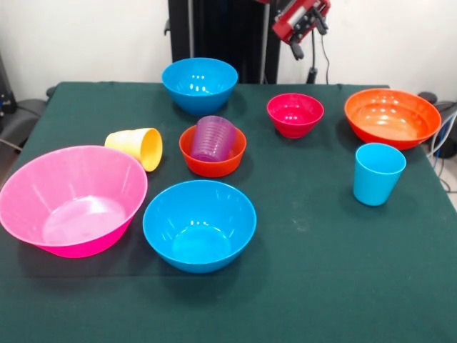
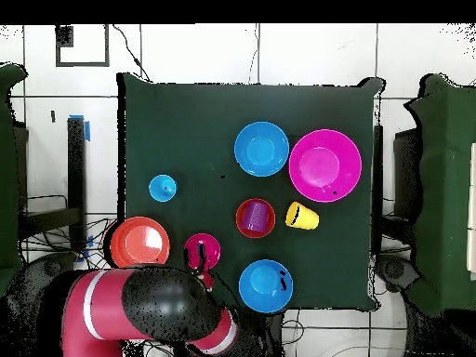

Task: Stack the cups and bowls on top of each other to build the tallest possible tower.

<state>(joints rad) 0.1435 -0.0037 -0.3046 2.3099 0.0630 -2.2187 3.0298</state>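
Gripper (image 1: 305,28) is open; magenta bowl (image 1: 295,114) should be grabbed squarely by its rim, kept level.

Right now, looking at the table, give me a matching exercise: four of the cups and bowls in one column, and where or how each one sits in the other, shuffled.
1. yellow cup
2. purple cup
3. light blue cup
4. big pink bowl

a. upright, alone on the cloth
b. inside the small orange-red bowl
c. on its side
d. at a table edge, next to a blue bowl

Pairs: 1-c, 2-b, 3-a, 4-d
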